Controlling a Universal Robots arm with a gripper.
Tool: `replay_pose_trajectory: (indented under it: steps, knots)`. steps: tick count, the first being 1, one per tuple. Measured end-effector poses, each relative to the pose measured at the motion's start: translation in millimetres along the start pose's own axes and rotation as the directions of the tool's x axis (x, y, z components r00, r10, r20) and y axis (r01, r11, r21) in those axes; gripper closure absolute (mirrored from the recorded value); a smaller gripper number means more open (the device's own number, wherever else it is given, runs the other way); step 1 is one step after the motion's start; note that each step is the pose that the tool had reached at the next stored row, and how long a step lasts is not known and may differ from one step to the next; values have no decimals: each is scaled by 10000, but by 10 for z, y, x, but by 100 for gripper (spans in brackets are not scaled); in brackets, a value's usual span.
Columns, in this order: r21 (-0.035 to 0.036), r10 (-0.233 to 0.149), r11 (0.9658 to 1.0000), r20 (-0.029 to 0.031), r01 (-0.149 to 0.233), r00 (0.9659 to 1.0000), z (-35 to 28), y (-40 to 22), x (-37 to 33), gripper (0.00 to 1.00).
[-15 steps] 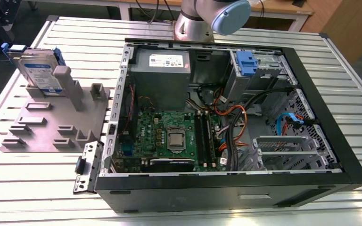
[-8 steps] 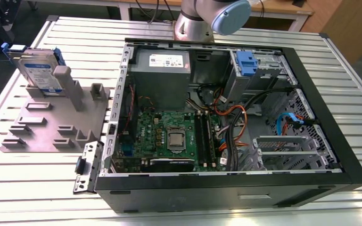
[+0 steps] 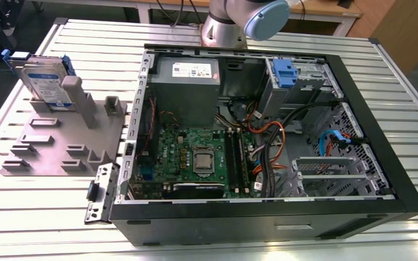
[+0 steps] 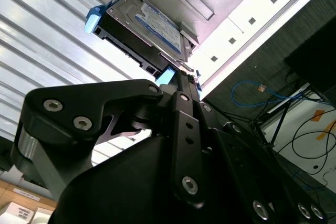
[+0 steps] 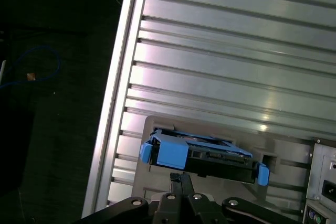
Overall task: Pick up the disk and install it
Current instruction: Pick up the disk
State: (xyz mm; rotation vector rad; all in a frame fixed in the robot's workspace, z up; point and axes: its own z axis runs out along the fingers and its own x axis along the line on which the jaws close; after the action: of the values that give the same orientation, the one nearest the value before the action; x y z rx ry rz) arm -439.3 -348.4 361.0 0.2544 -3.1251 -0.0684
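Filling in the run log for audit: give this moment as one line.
disk: upright in grey holder on table, not picked up | gripper: shut, empty, pointed toward disk | computer case: open, beside holder

Open computer case [image 3: 267,217] sits beside grey fixture [image 3: 56,138].

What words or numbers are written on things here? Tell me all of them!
White-and-blue label on the disk: print too small to read.
White sticker on the power supply: print too small to read.
No text here is clear enough to quote.
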Motion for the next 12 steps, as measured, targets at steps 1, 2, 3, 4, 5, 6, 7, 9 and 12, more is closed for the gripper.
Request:
replay_pose_trajectory:
  steps: [1,2,3,4,5,6,7,9,12]
  knots:
    - [0,-1,10000,0,1,10000,0,0,0,89]
    - [0,-1,10000,0,1,10000,0,0,0,89]
    - [0,-4,10000,0,4,10000,0,0,0,89]
    - [0,-14,10000,0,14,10000,0,0,0,89]
    - [0,-26,10000,-1,26,10000,0,0,0,89]
    - [0,-47,10000,-1,47,10000,0,0,0,89]
    - [0,-73,10000,-2,73,10000,0,0,0,89]
    - [0,-155,9999,-6,155,9999,0,0,0,89]
    - [0,-402,9992,-17,402,9992,0,0,0,89]
